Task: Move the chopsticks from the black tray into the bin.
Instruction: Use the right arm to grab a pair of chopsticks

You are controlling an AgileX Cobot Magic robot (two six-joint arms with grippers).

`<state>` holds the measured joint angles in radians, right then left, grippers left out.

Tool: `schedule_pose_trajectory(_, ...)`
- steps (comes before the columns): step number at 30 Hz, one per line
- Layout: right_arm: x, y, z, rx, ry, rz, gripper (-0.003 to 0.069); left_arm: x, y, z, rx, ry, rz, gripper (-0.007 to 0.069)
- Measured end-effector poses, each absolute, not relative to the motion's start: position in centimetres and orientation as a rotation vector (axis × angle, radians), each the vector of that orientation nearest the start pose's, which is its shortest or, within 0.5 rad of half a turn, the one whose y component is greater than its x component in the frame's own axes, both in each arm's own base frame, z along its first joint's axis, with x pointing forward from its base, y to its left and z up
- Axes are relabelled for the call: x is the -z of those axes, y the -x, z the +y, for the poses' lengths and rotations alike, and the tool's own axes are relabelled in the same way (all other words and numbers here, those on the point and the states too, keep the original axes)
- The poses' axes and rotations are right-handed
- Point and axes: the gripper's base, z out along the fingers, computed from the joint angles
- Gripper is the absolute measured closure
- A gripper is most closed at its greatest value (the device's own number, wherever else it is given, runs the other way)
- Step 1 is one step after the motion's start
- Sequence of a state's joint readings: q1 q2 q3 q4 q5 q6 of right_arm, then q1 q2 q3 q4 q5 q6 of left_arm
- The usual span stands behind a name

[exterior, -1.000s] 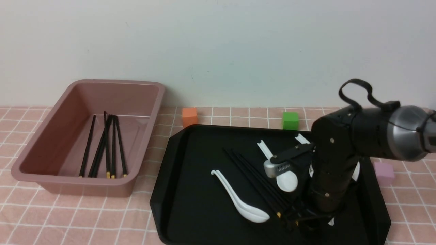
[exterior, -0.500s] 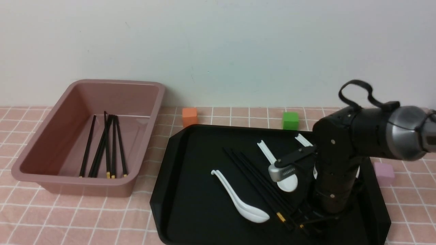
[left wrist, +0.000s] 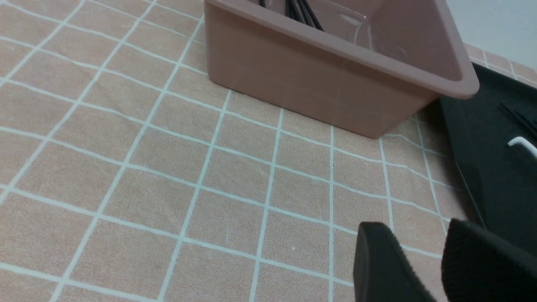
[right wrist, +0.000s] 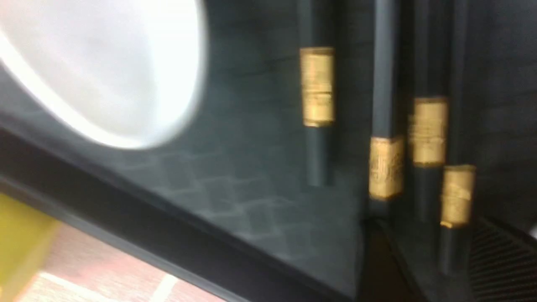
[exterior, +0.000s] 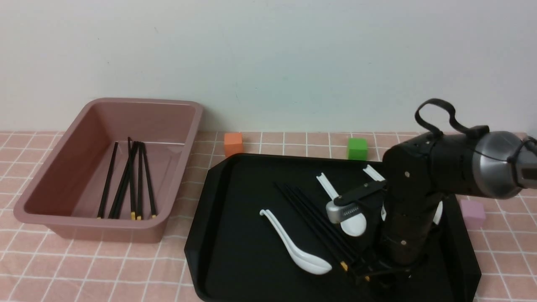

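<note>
Chopsticks (exterior: 312, 220) on the tray: four black sticks bunched side by side. They lie diagonally on the black tray (exterior: 235, 251), with thin tips toward the far side and gold-banded ends toward the near edge. The right wrist view shows the four bands staggered (it is somewhat blurred).
Binned chopsticks (exterior: 130, 180): several more of the same kind lie flat on the floor of the bin (exterior: 144, 101). Their gold ends point toward its near wall, and a few cross each other.
Bin position: the pink-brown tub stands on the robot's left of the tray, just beside it.
Right end effector (exterior: 371, 274): it is down at the tray floor, at the gold-banded ends of the bunch. Its jaws stand apart, with some of the stick ends between them. One ribbed finger pad (right wrist: 503, 260) sits just beside the outermost stick. I cannot tell whether the pads touch the sticks, and no stick looks lifted.
Left end effector (left wrist: 413, 230): it shows only in its own wrist view. Its two dark fingers are apart, with checked cloth visible between them and nothing held. It hovers over the worktop (exterior: 84, 268) near the tray's left edge, with the bin ahead of it.
Spoons: a white spoon (exterior: 300, 251) lies just beside the bunch on the robot's left, its bowl close to the gold ends. A second spoon (exterior: 350, 220) lies on the other side, partly hidden by the right arm. Another white handle (exterior: 372, 171) shows behind that arm.
Worktop: it is covered with a pink checked cloth.
Cubes: an orange cube (exterior: 233, 144) and a green cube (exterior: 357, 148) sit at the tray's far edge. A pink cube (exterior: 473, 212) sits to the tray's right.
</note>
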<state>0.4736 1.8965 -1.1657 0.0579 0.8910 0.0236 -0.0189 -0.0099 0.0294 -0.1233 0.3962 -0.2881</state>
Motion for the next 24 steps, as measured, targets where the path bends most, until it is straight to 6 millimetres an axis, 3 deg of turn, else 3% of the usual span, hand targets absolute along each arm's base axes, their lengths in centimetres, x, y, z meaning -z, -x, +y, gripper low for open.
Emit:
schedule_pose_trajectory(10,-18.0,-31.2,16.0,-0.044,0.668,2.953,0.033,-16.9,-5.2,-0.5,0.331,0.332,1.881,0.0386)
schedule_pose_trajectory(18,-16.5,-32.0,15.9,0.022,0.625,2.945,0.0309,-16.9,-5.2,-0.5,0.331,0.332,1.881,0.0386)
schedule_pose_trajectory(24,-16.4,-32.3,16.1,0.0,0.613,2.912,0.0309,-16.9,-5.2,-0.5,0.331,0.332,1.881,0.0386)
